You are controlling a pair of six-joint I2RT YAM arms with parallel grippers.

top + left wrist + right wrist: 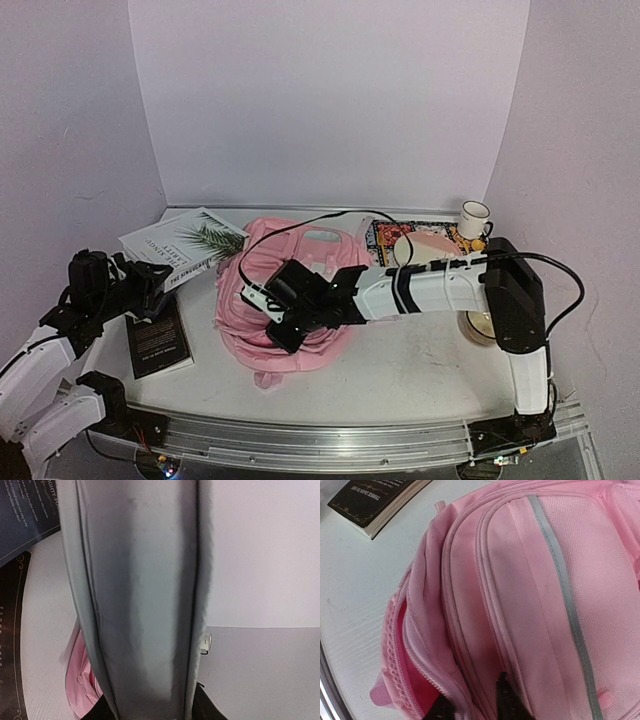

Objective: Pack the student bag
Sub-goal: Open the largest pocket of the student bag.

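- A fold of the pink student bag [250,270], mid-table, is pinched by the right gripper [472,707].
- At left, a grey flat item [145,595] is clamped in the left gripper [150,280].

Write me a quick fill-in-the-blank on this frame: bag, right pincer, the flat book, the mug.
1. The student bag in the middle of the table is ___ in colour.
2. The right pincer has bag fabric between its fingers, right beside the open ___.
3. The book lying flat at the near left has a ___ cover.
4. The mug stands at the table's far ___ corner.

Missing words: pink; zip; black; right.
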